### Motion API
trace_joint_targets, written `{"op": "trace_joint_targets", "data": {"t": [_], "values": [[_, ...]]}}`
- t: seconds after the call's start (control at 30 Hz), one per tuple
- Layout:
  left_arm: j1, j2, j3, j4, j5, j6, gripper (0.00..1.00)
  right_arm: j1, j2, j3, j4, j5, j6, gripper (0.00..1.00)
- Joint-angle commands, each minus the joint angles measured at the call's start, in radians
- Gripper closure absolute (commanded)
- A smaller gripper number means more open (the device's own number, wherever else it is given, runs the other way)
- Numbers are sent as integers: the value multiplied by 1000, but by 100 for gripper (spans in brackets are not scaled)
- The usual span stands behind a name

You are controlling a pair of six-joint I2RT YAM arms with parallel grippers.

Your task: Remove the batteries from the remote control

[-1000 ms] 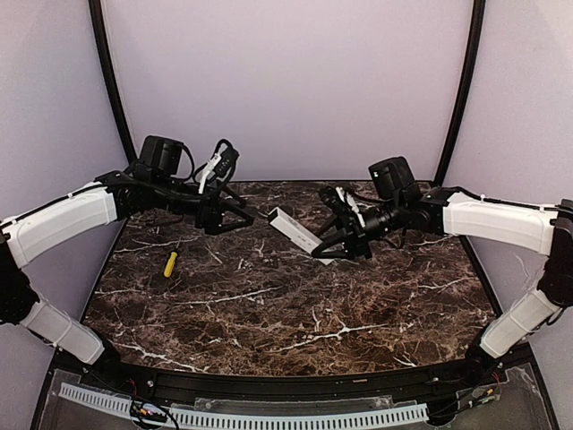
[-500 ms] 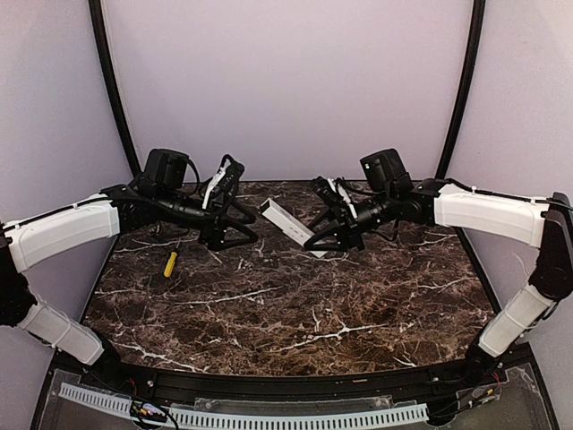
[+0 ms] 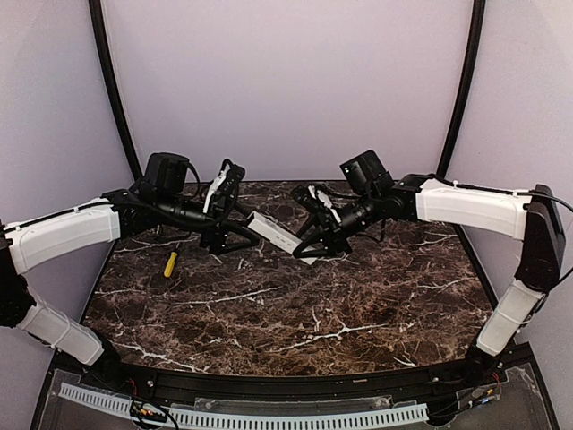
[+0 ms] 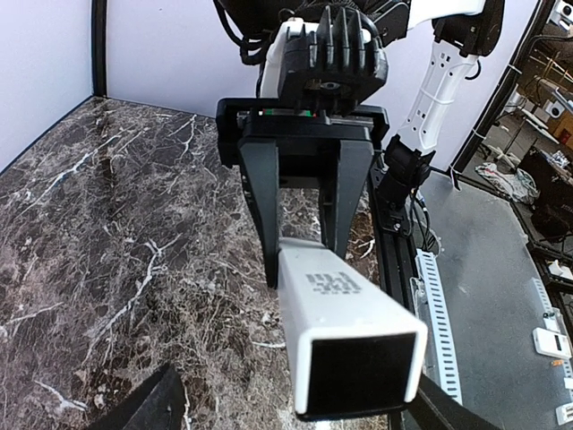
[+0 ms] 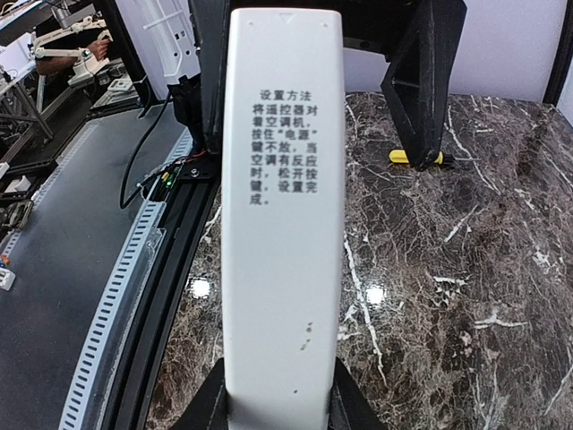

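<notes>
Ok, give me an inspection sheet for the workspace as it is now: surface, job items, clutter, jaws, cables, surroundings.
Surface: dark marble table, white veins.
Job's things: remote held off the table, printed face toward the right wrist camera; batteries not seen.
Clutter: yellow-handled tool lying at the table's left.
Grippers: right gripper, jaws shut on one end of the remote; left gripper, jaws open on either side of the other end.
Cables: black cables looped at the wrists.
Surroundings: lilac walls, black poles.
</notes>
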Motion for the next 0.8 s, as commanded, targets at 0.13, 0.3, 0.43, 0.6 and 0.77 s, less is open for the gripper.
{"op": "trace_joint_targets", "data": {"t": [0.13, 0.3, 0.43, 0.6, 0.77], "values": [[-13, -21, -16, 19, 20, 16, 24, 21, 43, 65, -71, -3, -35, 100], [-18, -16, -18, 16, 23, 20, 25, 26, 60, 84, -109, 2, -49, 100], [-23, -7, -16, 8, 24, 25, 30, 28, 62, 86, -112, 3, -51, 100], [-27, -3, -14, 0, 22, 31, 43, 30, 64, 88, -114, 5, -52, 100], [-29, -2, -13, -3, 18, 32, 54, 30, 64, 88, -115, 8, -53, 100]]}}
